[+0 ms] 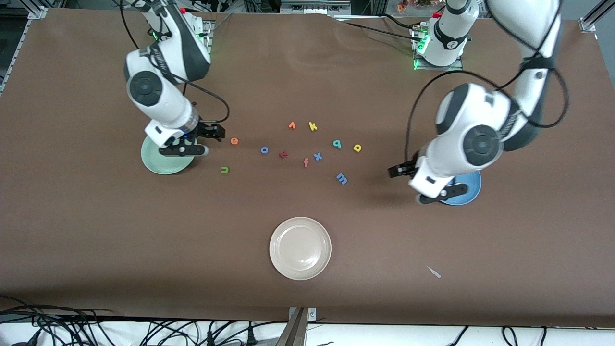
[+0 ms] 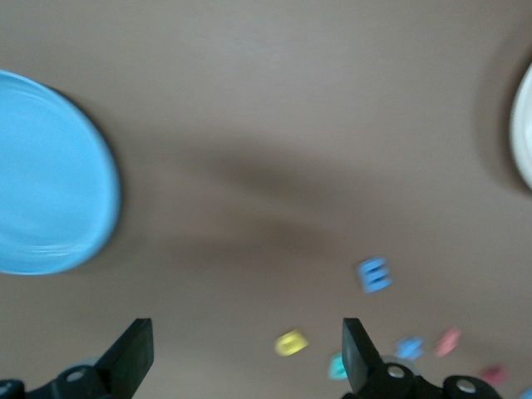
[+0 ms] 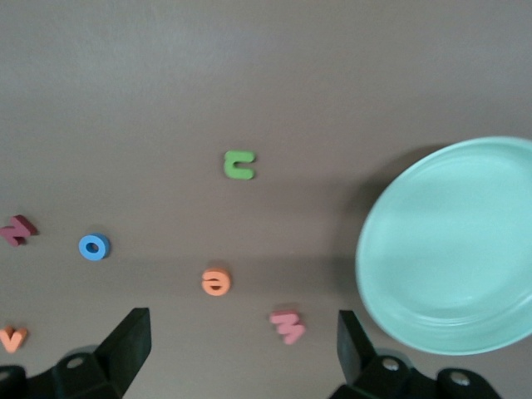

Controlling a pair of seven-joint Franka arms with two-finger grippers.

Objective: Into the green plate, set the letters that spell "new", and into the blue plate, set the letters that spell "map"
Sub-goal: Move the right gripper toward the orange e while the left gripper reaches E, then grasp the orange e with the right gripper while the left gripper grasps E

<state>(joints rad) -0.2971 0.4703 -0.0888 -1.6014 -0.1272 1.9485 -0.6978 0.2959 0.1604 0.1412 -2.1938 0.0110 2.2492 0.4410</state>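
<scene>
The green plate point(image 1: 161, 166) point(image 3: 449, 249) lies at the right arm's end, partly under that arm. My right gripper point(image 1: 214, 132) point(image 3: 241, 332) hangs open beside it, over the pinkish-red w point(image 3: 287, 326), which the hand hides in the front view. The orange e point(image 1: 234, 141) point(image 3: 216, 281) and olive n point(image 1: 224, 169) point(image 3: 239, 165) lie close by. My left gripper point(image 1: 399, 170) point(image 2: 248, 332) is open and empty beside the blue plate point(image 1: 468, 190) point(image 2: 50, 174). The blue m point(image 1: 341, 179) point(image 2: 374, 274), teal letter point(image 1: 337, 143) point(image 2: 337, 366) and yellow p point(image 1: 357, 148) point(image 2: 291, 342) lie on the table.
Mid-table lie a yellow k point(image 1: 313, 126), orange v point(image 1: 291, 125), blue o point(image 1: 264, 150), dark red t point(image 1: 283, 154), pinkish-red f point(image 1: 306, 162) and blue x point(image 1: 317, 156). A beige-white plate point(image 1: 300, 247) sits nearer the front camera, with a small scrap point(image 1: 434, 272) beside it.
</scene>
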